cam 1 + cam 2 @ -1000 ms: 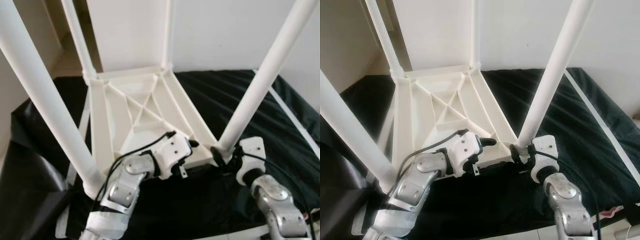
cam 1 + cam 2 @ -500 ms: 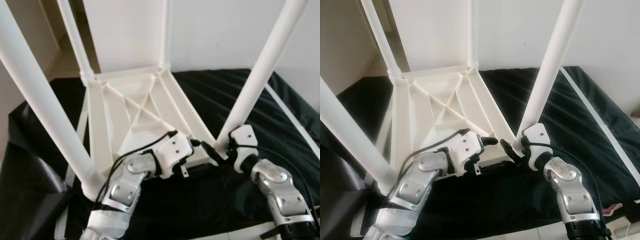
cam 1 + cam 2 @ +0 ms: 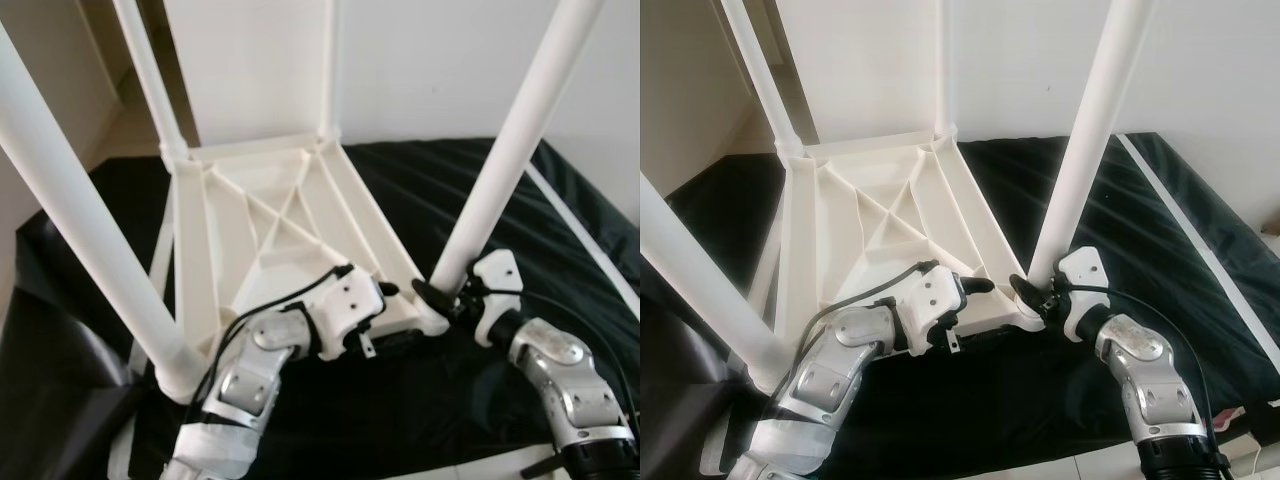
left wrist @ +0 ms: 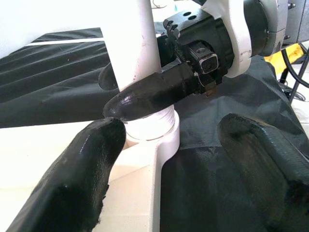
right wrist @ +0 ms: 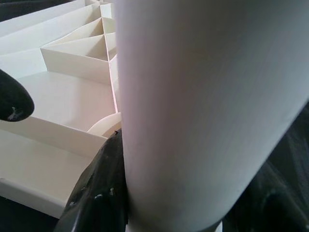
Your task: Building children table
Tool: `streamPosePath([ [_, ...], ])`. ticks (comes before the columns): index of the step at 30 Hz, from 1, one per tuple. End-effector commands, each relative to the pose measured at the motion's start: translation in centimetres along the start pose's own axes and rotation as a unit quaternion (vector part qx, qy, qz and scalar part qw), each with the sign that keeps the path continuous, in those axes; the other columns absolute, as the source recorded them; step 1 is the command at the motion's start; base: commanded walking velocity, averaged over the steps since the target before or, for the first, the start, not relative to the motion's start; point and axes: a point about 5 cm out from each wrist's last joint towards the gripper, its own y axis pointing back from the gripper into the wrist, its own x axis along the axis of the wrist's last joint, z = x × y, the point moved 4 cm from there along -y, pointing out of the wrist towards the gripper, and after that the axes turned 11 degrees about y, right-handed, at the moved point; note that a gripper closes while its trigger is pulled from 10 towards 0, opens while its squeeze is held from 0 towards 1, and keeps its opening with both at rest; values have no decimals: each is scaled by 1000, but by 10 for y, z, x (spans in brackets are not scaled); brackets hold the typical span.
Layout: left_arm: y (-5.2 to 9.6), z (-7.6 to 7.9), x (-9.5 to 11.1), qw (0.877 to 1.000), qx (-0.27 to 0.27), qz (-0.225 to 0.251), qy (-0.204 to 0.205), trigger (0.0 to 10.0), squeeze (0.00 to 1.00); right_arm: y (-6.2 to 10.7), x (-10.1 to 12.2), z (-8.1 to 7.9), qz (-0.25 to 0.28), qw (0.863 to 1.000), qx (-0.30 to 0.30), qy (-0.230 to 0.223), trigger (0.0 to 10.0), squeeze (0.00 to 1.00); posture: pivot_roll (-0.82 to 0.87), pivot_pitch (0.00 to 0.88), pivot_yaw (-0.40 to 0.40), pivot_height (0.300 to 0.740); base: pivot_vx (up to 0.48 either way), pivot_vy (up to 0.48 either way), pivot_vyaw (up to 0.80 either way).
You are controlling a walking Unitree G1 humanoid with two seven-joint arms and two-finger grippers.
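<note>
A black plastic sheet [image 3: 560, 230] covers the surface in front of a white wall, and on it the white plastic children's table [image 3: 270, 225] lies upside down, its ribbed underside up and four round legs standing from the corner sockets. At the corner nearest the robot's right, the right gripper [image 3: 1032, 296] pinches the base of the near-right leg [image 3: 1085, 150] just above its socket, fingers closed around the tube. The left gripper [image 3: 378, 295] rests beside that socket on the tabletop's rim, fingers spread apart. The table looks light, stiff and smooth, so slippery; low on a leg, near the socket, seems the firmest place to hold.
</note>
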Motion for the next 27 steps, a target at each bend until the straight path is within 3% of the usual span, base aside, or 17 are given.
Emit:
streamPosePath([
  [1, -1, -11, 0, 998, 67, 10, 0, 10000, 0, 3, -14, -8, -28, 999, 13, -7, 10000, 0, -55, 0, -23, 740, 0, 0, 0],
  [8, -3, -9, -6, 998, 63, 7, 8, 10000, 0, 3, -20, -6, -66, 994, -76, -42, 10000, 0, -65, 0, -24, 740, 0, 0, 0],
  [10, -3, -9, -6, 998, 63, 7, 8, 10000, 0, 3, -20, -6, -66, 994, -76, -42, 10000, 0, -65, 0, -24, 740, 0, 0, 0],
  [11, -4, -8, -6, 998, 62, 8, 9, 10000, 0, 0, -17, -11, -58, 991, -101, -67, 10000, 0, -69, 0, -26, 740, 0, 0, 0],
  [17, -5, -7, -5, 998, 59, 9, 10, 10000, 0, -5, -16, -16, -66, 980, -157, -104, 10000, 0, -69, 0, -25, 740, 0, 0, 0],
  [18, -5, -5, -6, 998, 57, 9, 10, 10000, 0, -2, -20, -16, -86, 963, -218, -132, 10000, 0, -69, 0, -26, 740, 0, 0, 0],
  [23, -5, -5, -6, 998, 55, 10, 10, 10000, 0, 5, -23, -17, -106, 945, -277, -139, 10000, 0, -71, 0, -26, 740, 0, 0, 0],
  [24, -5, -5, -6, 998, 55, 10, 10, 10000, 0, 7, -23, -21, -112, 936, -300, -149, 10000, 0, -70, 0, -26, 740, 0, 0, 0],
  [27, -7, -5, -5, 998, 53, 11, 9, 10000, 0, 5, -19, -29, -112, 930, -312, -161, 10000, 0, -69, 0, -24, 740, 0, 0, 0],
])
